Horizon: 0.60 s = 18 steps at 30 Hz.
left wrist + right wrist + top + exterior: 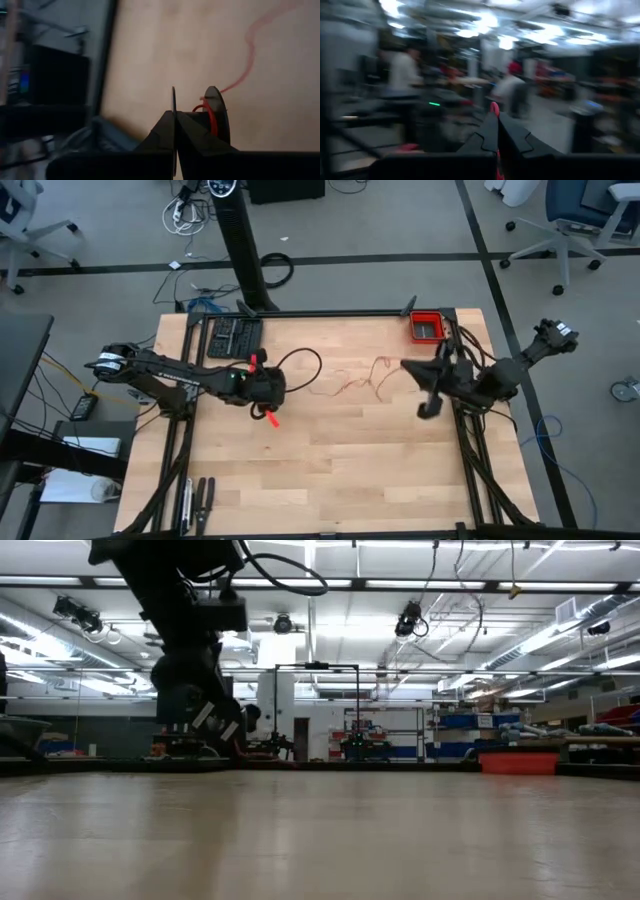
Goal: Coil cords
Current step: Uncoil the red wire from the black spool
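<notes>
Both of my jaws are pressed together. On my left gripper (175, 107) the fingers meet with the thin rim of a black spool pinched at them; a loop of the red cord lies around its core, and the strand runs on over the table (330, 470). From above, the cord (350, 383) lies as a wavy line at mid-table, between my two grippers. My right gripper (428, 406) is shut too, raised near the table's right side, below the red bin (427, 327).

Light wooden worktop (330, 460) standing on grey floor (100, 290) crossed by dark lines; blue office chairs (585, 215) at one corner. Beyond the worktop, a workshop hall with fluorescent ceiling lights (450, 585) and distant shelving (460, 730).
</notes>
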{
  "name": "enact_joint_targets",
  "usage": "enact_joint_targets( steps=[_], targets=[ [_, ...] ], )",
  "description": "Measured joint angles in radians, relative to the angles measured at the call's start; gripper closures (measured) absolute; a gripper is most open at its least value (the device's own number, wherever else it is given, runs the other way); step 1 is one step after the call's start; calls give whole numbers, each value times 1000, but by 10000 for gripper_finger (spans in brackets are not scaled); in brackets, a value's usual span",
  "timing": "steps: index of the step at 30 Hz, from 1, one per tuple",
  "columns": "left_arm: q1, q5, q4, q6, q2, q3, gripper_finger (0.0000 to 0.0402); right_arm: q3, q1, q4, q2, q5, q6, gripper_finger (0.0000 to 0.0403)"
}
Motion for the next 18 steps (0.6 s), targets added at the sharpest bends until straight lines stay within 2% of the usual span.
enact_joint_targets(
  steps=[4, 9, 13, 18],
  targets=[
    [7, -152, 4, 6, 0, 0, 392, 0, 11, 0, 0, -207, 0, 403],
    [15, -389, 7, 7, 0, 0, 392, 0, 12, 0, 0, -547, 7, 403],
    [16, -512, 9, 31, 0, 0, 392, 0, 13, 4, 0, -815, 11, 403],
    [16, -678, 72, 34, 0, 0, 392, 0, 13, 2, 0, -1040, 36, 403]
  ],
)
